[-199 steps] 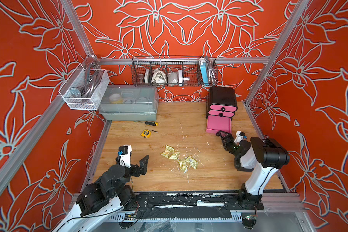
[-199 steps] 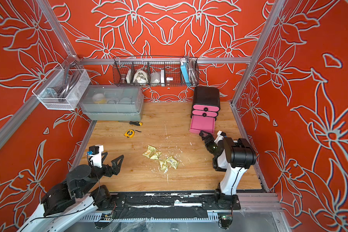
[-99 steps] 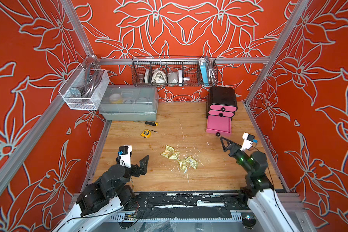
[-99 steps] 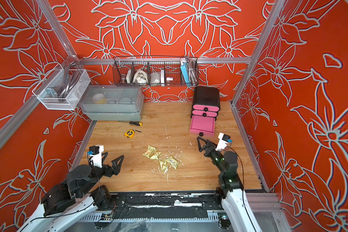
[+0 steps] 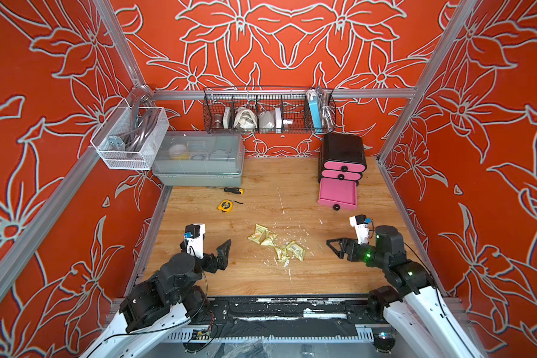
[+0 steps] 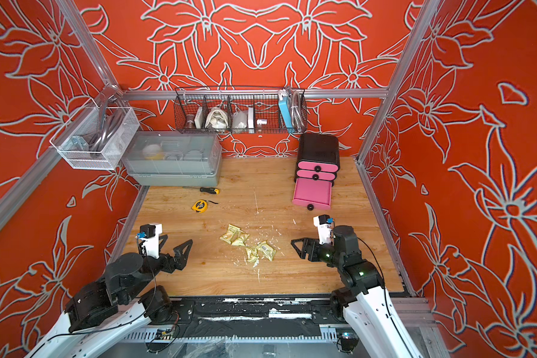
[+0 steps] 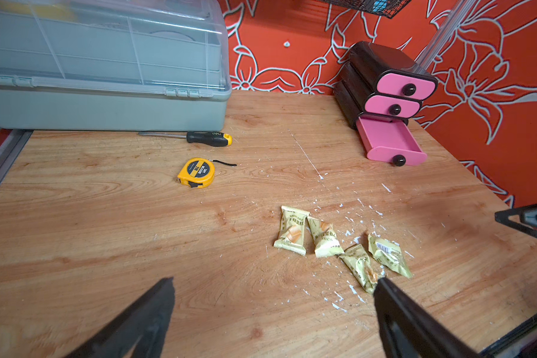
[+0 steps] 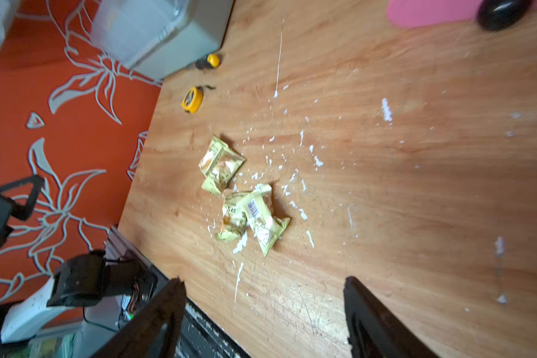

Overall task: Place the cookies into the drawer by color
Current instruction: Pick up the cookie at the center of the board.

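Note:
Several pale yellow-green cookies (image 5: 262, 236) (image 6: 261, 251) lie in two small clumps mid-table among white flakes; the wrist views show them too (image 7: 292, 231) (image 8: 255, 217). The drawer chest (image 5: 341, 153) (image 6: 318, 148) stands at the back right. Its bottom pink drawer (image 5: 337, 193) (image 7: 391, 142) is pulled out, with a bare pink inside. My left gripper (image 5: 213, 245) (image 7: 275, 282) hovers open, left of the cookies. Its fingers stop short of the packets. My right gripper (image 5: 330, 243) (image 8: 264, 280) is open, right of the cookies and pointing at them.
A grey lidded bin (image 5: 199, 161) stands at the back left, with a screwdriver (image 5: 233, 190) and a yellow tape measure (image 5: 225, 206) in front of it. A wire basket (image 5: 268, 114) hangs on the back wall and a white mesh basket (image 5: 127, 136) on the left wall.
My right arm has swung away from the pulled-out drawer toward the front and now points left at the cookies. The left arm has not moved.

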Available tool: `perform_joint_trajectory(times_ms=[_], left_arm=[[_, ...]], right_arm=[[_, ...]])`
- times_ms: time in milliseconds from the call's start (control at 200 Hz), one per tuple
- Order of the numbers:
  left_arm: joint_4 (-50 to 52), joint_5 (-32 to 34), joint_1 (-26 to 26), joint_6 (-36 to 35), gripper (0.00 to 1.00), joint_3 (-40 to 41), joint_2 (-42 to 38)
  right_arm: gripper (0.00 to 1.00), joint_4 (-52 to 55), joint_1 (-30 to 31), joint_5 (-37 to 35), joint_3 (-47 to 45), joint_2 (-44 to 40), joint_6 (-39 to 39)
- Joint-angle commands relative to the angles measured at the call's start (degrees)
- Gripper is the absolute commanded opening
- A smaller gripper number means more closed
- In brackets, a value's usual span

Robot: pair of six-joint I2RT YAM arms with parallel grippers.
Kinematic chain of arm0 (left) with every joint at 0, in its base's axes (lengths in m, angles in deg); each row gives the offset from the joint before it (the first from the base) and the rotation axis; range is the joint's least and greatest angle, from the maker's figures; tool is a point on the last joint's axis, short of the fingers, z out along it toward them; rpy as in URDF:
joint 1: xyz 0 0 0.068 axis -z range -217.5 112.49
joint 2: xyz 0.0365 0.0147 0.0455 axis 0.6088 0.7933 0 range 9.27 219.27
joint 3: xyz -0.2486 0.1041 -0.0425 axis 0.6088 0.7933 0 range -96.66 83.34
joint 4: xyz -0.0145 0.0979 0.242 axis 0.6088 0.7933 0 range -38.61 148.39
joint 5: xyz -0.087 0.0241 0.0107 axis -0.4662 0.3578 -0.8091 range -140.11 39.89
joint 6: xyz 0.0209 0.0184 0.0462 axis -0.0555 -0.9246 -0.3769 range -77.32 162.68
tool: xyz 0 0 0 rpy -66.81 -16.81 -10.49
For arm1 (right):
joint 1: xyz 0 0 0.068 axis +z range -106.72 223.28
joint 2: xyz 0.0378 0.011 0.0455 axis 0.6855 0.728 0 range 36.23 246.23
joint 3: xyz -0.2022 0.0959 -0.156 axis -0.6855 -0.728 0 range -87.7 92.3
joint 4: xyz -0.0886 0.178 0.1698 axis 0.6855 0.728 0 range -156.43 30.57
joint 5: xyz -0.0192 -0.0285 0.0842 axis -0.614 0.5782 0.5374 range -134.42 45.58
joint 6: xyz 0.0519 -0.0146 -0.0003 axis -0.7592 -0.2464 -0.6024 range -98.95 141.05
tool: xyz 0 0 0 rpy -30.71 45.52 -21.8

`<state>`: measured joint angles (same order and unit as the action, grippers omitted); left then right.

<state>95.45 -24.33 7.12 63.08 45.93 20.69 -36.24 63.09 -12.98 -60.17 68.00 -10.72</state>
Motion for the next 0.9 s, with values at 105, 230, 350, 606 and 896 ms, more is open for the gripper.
perform_joint_trajectory(times_ms=[105, 230, 350, 606, 896], left_arm=[[-0.9, 0.0, -0.2, -0.2, 1.0, 0.4, 0.4], [-1.2, -0.7, -0.2, -0.5, 0.99, 0.5, 1.2], [-1.4, -2.0, -0.2, -0.7, 1.0, 0.4, 2.5], [-1.6, -2.4, -0.2, -0.8, 1.0, 0.4, 2.1], [-1.6, -2.2, -0.2, -0.7, 1.0, 0.5, 1.2]], right_arm=[[0.83, -5.9, 17.0, -14.4, 1.6, 10.8, 1.0], [0.83, -7.0, 25.6, -25.7, 5.7, 21.3, 5.2], [0.83, -7.8, 28.9, -30.4, 9.2, 31.2, 8.7], [0.81, -10.3, 32.0, -29.2, 14.0, 43.8, 12.6], [0.61, -9.7, 33.4, -30.0, 15.8, 50.4, 13.6]])
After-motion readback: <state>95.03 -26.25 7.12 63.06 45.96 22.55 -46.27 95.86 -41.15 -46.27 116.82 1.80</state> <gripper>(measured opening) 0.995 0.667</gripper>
